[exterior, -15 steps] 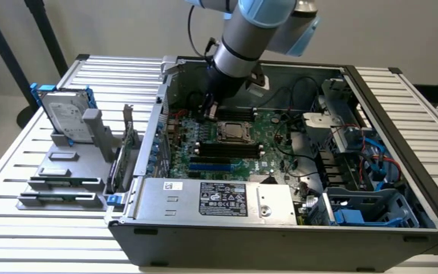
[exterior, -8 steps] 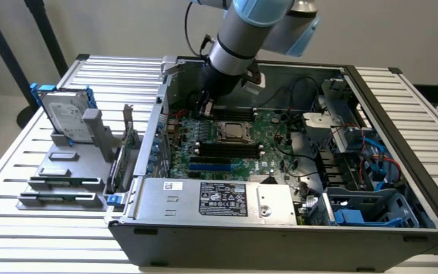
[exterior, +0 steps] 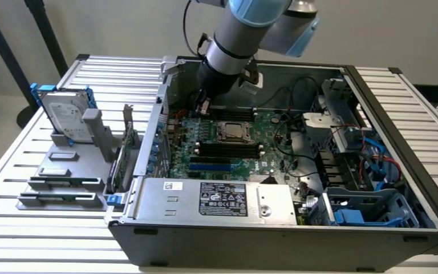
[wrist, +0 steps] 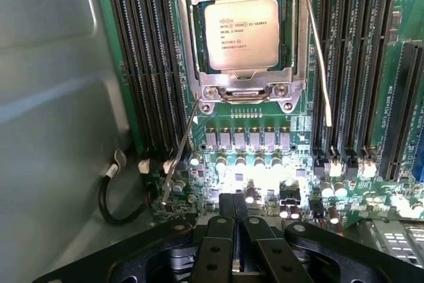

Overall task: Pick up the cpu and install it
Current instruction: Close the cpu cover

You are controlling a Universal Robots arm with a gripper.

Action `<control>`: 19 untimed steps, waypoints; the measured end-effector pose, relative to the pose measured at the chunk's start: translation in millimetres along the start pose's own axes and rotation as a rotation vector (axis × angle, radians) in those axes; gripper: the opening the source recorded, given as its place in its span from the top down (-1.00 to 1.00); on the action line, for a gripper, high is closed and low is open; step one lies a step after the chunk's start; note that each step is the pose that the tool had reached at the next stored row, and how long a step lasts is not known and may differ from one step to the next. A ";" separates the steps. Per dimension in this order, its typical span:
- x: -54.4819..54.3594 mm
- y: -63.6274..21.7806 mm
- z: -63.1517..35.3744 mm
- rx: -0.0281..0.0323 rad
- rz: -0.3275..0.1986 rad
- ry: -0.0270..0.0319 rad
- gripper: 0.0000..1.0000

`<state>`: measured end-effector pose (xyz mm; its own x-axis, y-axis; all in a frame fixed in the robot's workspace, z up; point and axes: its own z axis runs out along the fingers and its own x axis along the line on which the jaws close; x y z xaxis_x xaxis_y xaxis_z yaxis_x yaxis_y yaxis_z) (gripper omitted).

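Claw point(wrist: 232, 209) is pinched fully shut with nothing in it, hanging just over the motherboard point(wrist: 265, 183) by the edge nearest the grey case wall point(wrist: 53, 97). From my end the cpu point(wrist: 240, 34) is already sitting in its socket mid-board, metal frame point(wrist: 246, 91) around it and memory slots point(wrist: 142, 64) on both sides. The hard drive point(exterior: 63, 117) stands on the bench point(exterior: 13, 151) beside the case, on the exterior view's left.

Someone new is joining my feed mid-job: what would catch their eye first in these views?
The open computer case, with the arm reaching down into it. In the wrist view, the shiny cpu sits in its socket on the green motherboard, the shut tool apart from it, empty.
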<state>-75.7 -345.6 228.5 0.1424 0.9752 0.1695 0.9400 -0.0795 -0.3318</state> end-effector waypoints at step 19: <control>0.0 -6.4 -2.6 -0.0227 0.175 0.0819 0.79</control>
<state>-80.9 -345.6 233.1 0.3282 0.9260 0.1864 0.9053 -0.2521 -0.3420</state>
